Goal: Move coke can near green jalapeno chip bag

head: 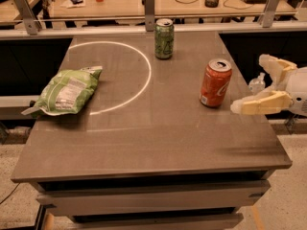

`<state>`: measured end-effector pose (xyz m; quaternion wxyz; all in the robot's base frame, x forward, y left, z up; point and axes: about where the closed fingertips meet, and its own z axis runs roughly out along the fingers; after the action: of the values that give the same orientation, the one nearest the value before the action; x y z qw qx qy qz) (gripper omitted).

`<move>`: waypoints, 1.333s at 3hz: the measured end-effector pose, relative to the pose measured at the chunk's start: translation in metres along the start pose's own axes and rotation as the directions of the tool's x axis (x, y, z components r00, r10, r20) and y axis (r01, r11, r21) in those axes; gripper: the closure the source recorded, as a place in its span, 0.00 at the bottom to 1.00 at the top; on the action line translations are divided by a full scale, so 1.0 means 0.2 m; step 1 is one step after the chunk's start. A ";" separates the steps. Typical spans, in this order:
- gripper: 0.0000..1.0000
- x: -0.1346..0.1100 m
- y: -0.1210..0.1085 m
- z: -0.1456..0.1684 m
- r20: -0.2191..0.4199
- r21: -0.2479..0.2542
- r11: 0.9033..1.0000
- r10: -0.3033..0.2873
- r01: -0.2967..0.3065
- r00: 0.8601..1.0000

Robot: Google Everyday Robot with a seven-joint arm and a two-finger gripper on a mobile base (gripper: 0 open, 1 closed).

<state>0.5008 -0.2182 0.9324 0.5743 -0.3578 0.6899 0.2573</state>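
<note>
The coke can (pixel 215 83), red-orange with a silver top, stands upright on the right side of the grey table (pixel 148 138). The green jalapeno chip bag (pixel 67 91), light green with a white label panel, lies flat near the table's left edge, far from the can. My gripper (pixel 249 83) is at the right edge of the view, just right of the coke can and apart from it. Its two cream fingers (pixel 261 103) are spread wide and hold nothing.
A green soda can (pixel 164 38) stands upright at the back middle of the table. A white arc (pixel 144 75) is marked on the tabletop between bag and cans. Behind the table is a rail and a desk with cables and cups. A small clear bottle (pixel 256 83) shows beyond the right edge.
</note>
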 end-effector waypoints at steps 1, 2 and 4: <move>0.00 0.09 -0.10 0.09 0.029 -0.015 1.000 0.018 -0.017 0.999; 0.00 0.18 -0.11 0.15 0.043 -0.038 0.997 0.072 -0.070 0.996; 0.00 0.23 -0.12 0.28 0.070 -0.119 0.987 0.113 -0.105 0.991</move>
<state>0.5499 -0.2001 0.8776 0.5637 -0.3420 0.6699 0.3413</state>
